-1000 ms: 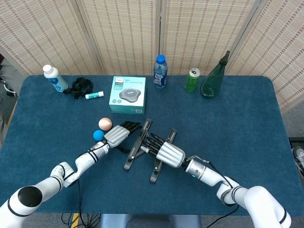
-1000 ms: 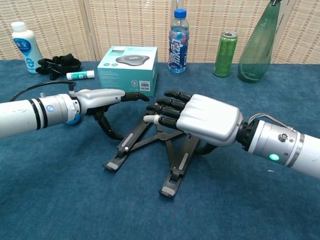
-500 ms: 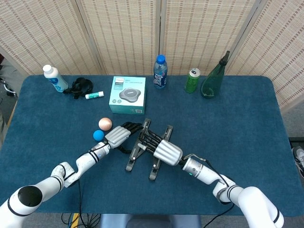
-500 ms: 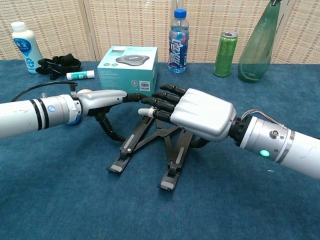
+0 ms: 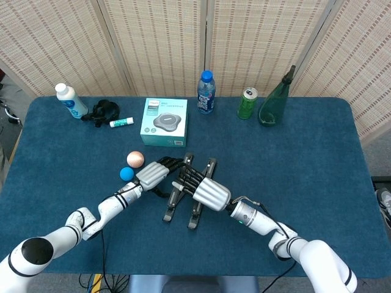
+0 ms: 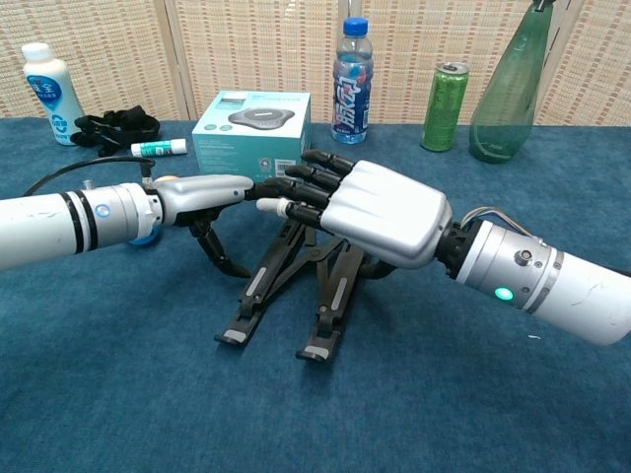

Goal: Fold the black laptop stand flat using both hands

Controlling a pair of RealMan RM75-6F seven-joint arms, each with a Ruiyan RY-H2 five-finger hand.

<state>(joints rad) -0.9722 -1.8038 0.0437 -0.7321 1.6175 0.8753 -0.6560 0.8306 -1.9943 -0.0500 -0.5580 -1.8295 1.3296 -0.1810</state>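
Evidently incomplete: the black laptop stand (image 6: 296, 286) sits mid-bench, legs nearly parallel but rear raised, left hand (image 6: 202, 192) and right hand (image 6: 380, 212) pressing it from either side, though actual grip cannot be confirmed.

What the two hands cover, and what the pictures cut off

The upper part of the black laptop stand (image 6: 296, 286) is hidden under the right hand (image 6: 370, 212) and behind the left hand (image 6: 202, 192), so it cannot be told whether the fingers grip its bars or only lie on them. In the chest view the green glass bottle (image 6: 508, 84) near the table's far edge loses its top at the picture's upper edge, and both forearms run out at the sides. The print on the teal box (image 5: 164, 122) is too small to read.
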